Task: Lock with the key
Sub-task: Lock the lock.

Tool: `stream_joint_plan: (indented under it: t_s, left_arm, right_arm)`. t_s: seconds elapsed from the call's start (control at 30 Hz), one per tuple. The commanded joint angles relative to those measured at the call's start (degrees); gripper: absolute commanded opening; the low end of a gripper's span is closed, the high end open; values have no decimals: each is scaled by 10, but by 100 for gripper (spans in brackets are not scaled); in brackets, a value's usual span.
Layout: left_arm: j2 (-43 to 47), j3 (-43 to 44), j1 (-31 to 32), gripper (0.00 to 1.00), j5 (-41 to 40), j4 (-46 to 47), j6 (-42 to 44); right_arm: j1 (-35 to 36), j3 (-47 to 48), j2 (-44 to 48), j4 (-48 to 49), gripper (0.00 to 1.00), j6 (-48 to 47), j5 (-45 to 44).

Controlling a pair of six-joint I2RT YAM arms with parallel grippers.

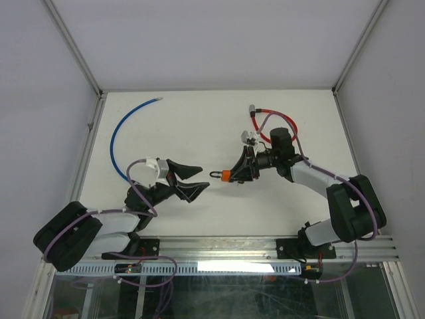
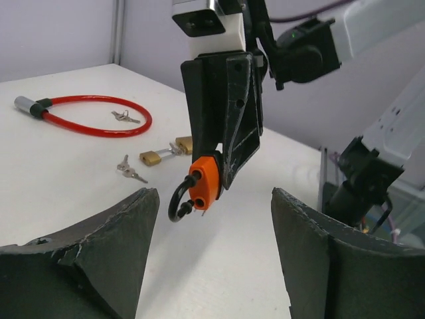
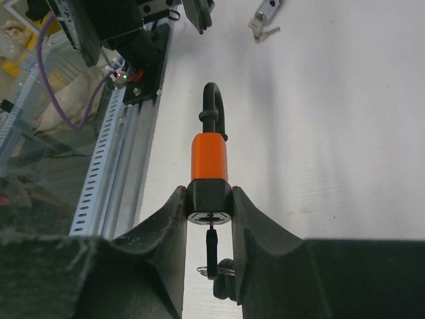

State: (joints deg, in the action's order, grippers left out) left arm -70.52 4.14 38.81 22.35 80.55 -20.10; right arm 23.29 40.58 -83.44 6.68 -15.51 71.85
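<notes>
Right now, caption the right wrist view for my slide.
Right gripper clamps the orange padlock, key in its keyhole, shackle pointing away over the table.

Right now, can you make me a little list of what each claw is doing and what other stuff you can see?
Right claw: shut on the orange padlock
Key: black, stuck in the padlock's bottom end
Left claw: open, empty, pointing at the padlock
Lying loose: red cable lock, blue cable, brass padlocks, small keys

Black-and-white arms (image 1: 312,176), purple cables (image 1: 128,171)
</notes>
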Motion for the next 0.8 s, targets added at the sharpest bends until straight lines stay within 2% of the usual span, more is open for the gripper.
stream_joint_plan:
  t_s: [0.0, 0.2, 0.47, 0.6, 0.67, 0.73, 0.77]
  left_arm:
    - [56, 24, -8, 70, -49, -73, -93]
    - [70, 47, -9, 59, -33, -87, -121]
    - [48, 100, -17, 50, 56, -105, -142]
    - [34, 114, -19, 42, 76, -109, -145]
    - [30, 119, -20, 33, 82, -115, -145]
    - [26, 123, -22, 18, 86, -120, -145]
    - [25, 125, -23, 13, 88, -124, -145]
  right_arm:
    - [-4, -10, 50, 199, 0, 214, 59]
    - [-8, -32, 69, 349, 0, 355, 64]
    - [-7, -32, 73, 355, 0, 377, 72]
    - [-6, -32, 70, 357, 0, 383, 74]
    - [-5, -32, 70, 357, 0, 383, 73]
    - [-5, -32, 69, 357, 0, 384, 72]
    - [-5, -32, 68, 357, 0, 384, 72]
